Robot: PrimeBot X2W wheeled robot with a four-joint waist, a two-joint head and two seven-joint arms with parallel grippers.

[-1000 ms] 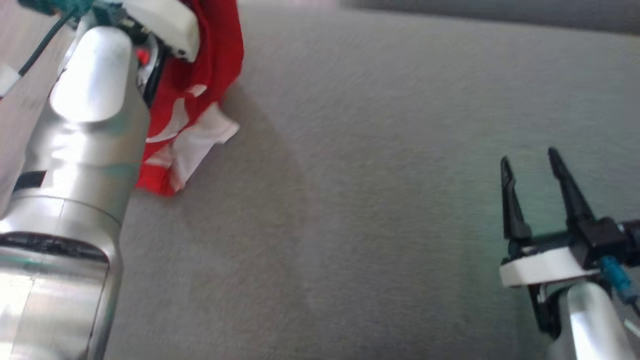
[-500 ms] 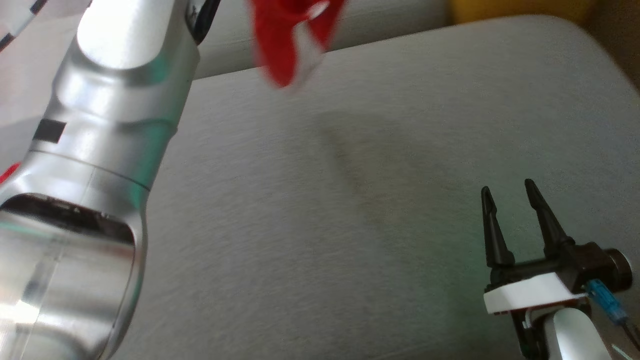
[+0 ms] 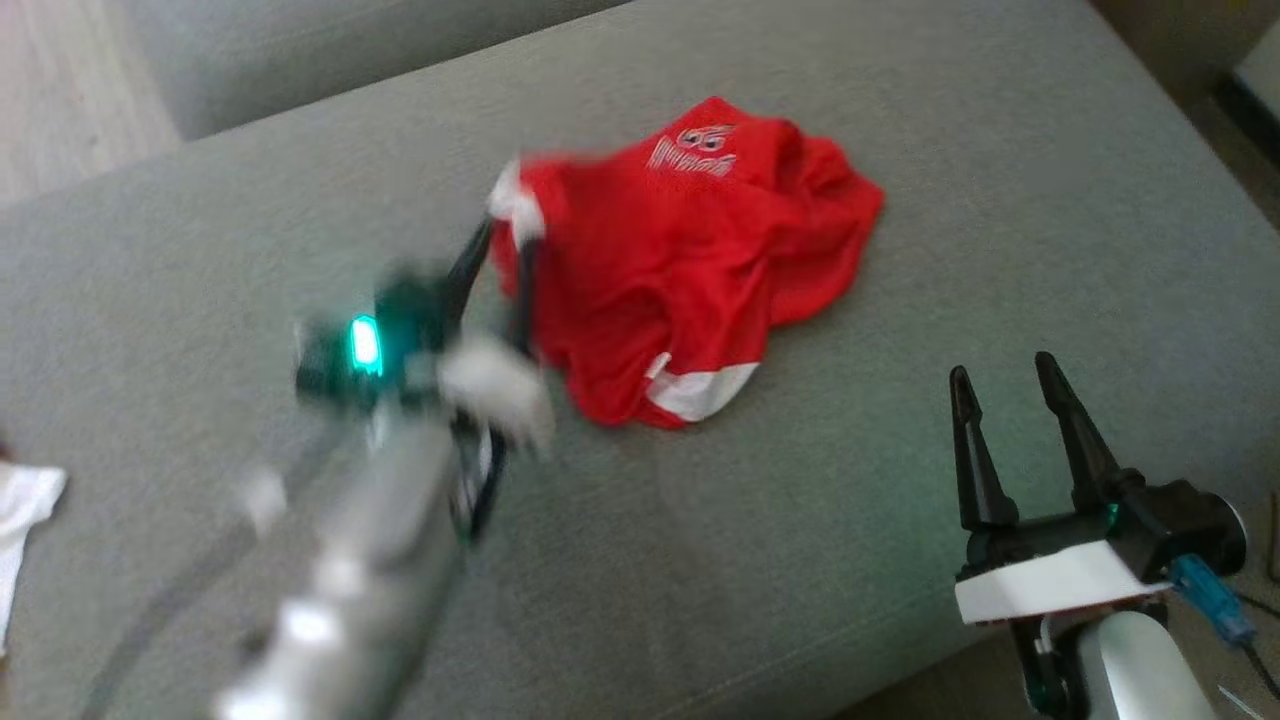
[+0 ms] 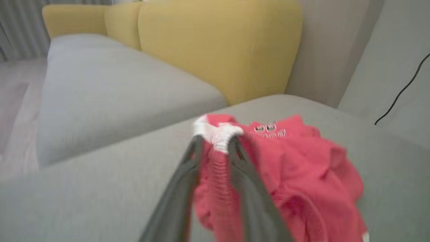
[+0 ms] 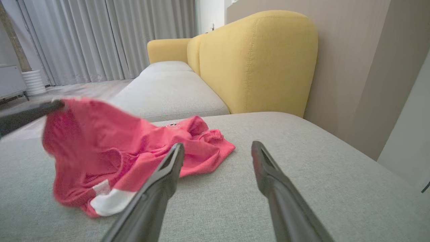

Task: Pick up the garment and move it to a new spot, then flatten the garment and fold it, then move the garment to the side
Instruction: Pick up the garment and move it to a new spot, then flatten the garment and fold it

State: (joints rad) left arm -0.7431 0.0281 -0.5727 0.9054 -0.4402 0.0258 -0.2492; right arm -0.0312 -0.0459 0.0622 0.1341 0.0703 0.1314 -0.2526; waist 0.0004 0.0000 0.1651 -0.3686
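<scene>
Big grey sofa seat [image 3: 700, 600] under everything. On it the red garment [image 3: 680, 260] lies crumpled, ahead and to the left of the right pincer [image 3: 1003, 366] and right at the tips of the left pincer [image 3: 505, 240]. The left pincer is blurred: fingers a little apart, white hem across the tips, red cloth in the gap. Pinched or loose, I can't tell. The right pincer is spread wide, nothing in it, clear of the cloth.
</scene>
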